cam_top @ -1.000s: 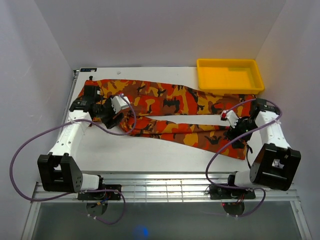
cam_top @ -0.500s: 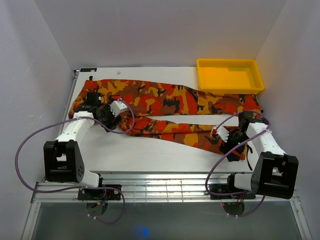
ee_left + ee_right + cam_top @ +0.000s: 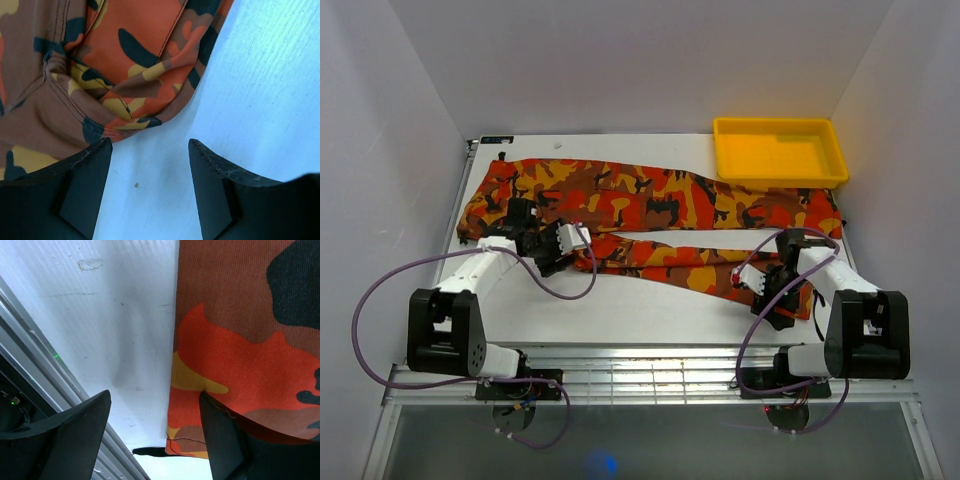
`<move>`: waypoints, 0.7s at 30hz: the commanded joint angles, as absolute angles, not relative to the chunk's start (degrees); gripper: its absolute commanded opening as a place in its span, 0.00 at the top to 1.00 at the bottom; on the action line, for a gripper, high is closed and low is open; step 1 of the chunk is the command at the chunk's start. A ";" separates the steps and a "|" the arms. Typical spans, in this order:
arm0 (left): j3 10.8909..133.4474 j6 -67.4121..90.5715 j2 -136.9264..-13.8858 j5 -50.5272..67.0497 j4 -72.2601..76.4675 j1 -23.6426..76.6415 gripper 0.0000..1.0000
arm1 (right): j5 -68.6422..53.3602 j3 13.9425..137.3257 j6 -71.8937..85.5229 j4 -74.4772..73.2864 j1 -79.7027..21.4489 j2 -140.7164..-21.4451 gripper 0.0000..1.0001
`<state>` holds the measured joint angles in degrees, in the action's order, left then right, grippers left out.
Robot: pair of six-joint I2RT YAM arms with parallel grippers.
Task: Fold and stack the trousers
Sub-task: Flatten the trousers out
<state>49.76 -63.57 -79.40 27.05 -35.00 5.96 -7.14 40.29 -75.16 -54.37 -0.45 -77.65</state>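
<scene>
Left gripper [image 3: 565, 243], top view: jaws apart, low at the trousers [image 3: 650, 200] waist end, far left of the yellow tray [image 3: 780, 181]. Trousers lie spread on the table [image 3: 640, 310], leg ends reaching just near-side of the tray. Right gripper [image 3: 752, 280] is also apart, at the nearer leg's hem, near-side of the tray. Left wrist: fingers [image 3: 85, 190] wide, nothing btwn, bunched fabric just ahead. Right wrist: fingers [image 3: 75, 435] wide, hem edge btwn them, not clamped.

No legible text, label, brand or number anywhere.
</scene>
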 commanded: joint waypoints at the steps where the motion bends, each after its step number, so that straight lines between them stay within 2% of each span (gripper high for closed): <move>1: 49.39 -72.85 -77.95 31.89 -29.98 6.59 0.26 | -1.77 37.27 -87.98 -50.29 -2.89 -77.87 0.23; 3: 49.39 -75.57 -78.57 31.82 -28.74 8.08 0.26 | -0.97 36.30 -87.28 -48.61 -3.60 -78.13 0.29; 4: 49.13 -76.54 -79.01 31.38 -28.65 8.78 0.26 | -0.88 35.60 -87.01 -47.91 -4.04 -78.31 0.40; 6: 48.34 -78.56 -80.33 29.19 -28.56 11.07 0.27 | -0.44 34.98 -86.31 -45.80 -4.22 -78.92 0.55; 7: 47.73 -80.40 -80.68 28.74 -28.39 11.60 0.28 | -0.27 34.55 -85.96 -44.92 -4.22 -79.10 0.70; 9: 45.97 -82.17 -81.03 27.78 -28.04 12.92 0.30 | -0.26 35.15 -84.56 -44.21 -4.13 -79.37 0.91; 13: 44.04 -84.98 -80.69 27.07 -29.43 13.71 0.32 | -3.06 40.59 -83.85 -50.08 -4.04 -77.09 0.92; 18: 40.87 -89.12 -79.80 24.88 -28.92 13.89 0.41 | -6.32 48.42 -84.99 -59.05 -3.87 -70.67 0.92; 21: 41.74 -87.64 -80.59 24.79 -28.48 13.89 0.46 | -6.68 48.95 -85.87 -59.15 -3.87 -68.73 0.92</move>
<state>41.25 -85.93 -81.32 24.62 -28.69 13.69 -3.95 46.76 -83.53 -54.50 -4.08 -70.85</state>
